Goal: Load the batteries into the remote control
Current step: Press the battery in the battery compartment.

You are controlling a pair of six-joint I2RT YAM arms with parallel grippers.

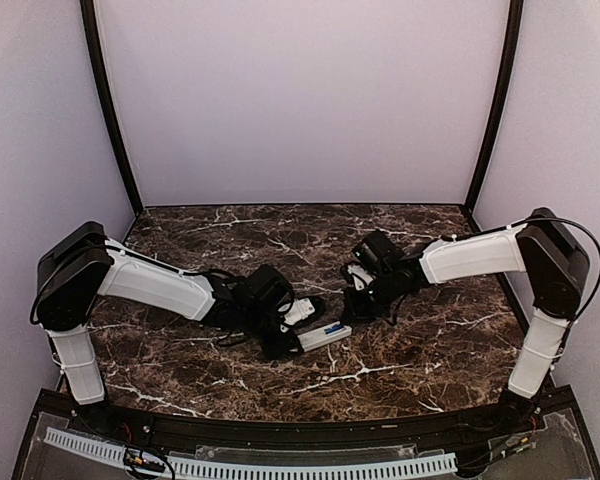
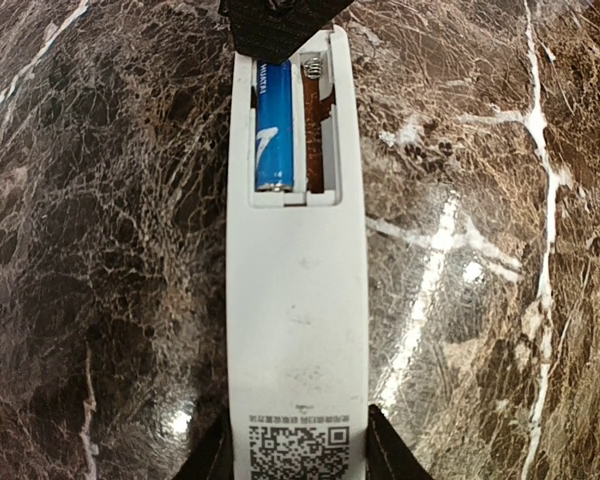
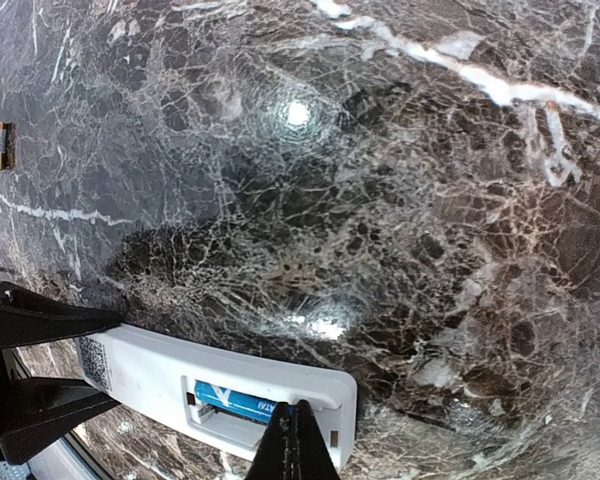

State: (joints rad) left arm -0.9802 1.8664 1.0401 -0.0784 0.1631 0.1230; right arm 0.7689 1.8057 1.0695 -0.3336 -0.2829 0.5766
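Note:
The white remote control [image 2: 296,330] lies back-up on the marble table, and my left gripper [image 2: 298,455] is shut on its QR-code end. Its open battery recess [image 2: 292,125] holds one blue battery [image 2: 274,125] in one slot; the other slot is empty with its spring showing. My right gripper [image 3: 292,440] is shut, its tip right over the recess end of the remote [image 3: 220,385], by the blue battery [image 3: 242,402]. A second small battery [image 3: 2,145] lies loose on the table, well away. In the top view the remote [image 1: 325,335] sits between left gripper [image 1: 283,340] and right gripper [image 1: 352,308].
The dark marble table [image 1: 420,345] is bounded by pale walls at the back and sides. The left gripper's black fingers [image 3: 35,320] show at the lower left of the right wrist view. A black front rail [image 1: 300,435] runs along the near edge.

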